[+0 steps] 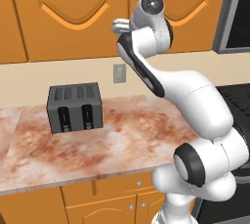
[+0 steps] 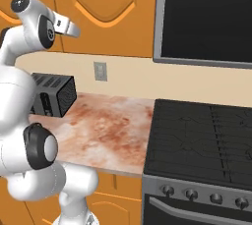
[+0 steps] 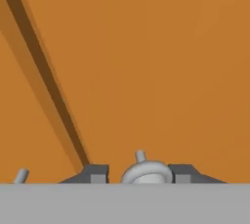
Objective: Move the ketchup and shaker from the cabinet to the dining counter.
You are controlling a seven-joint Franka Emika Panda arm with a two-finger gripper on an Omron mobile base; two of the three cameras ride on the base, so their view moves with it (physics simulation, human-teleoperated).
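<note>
One arm reaching way up at the cabinet (image 3: 161, 61) door, gripper (image 3: 145, 174) open around its round silver knob (image 3: 146, 170).

Orange wood and red-veined marble in a rendered kitchen
Matt orange cabinet (image 1: 73, 12) doors, silver metal knob (image 3: 145, 170), polished mottled marble worktop (image 1: 117, 140), matt dark-grey toaster (image 1: 74, 107), black stove (image 2: 202, 135).

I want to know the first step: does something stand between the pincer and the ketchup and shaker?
Yes. The cabinet doors are closed, so its inside is hidden. In the hand view the pincer is open around a door knob.
</note>
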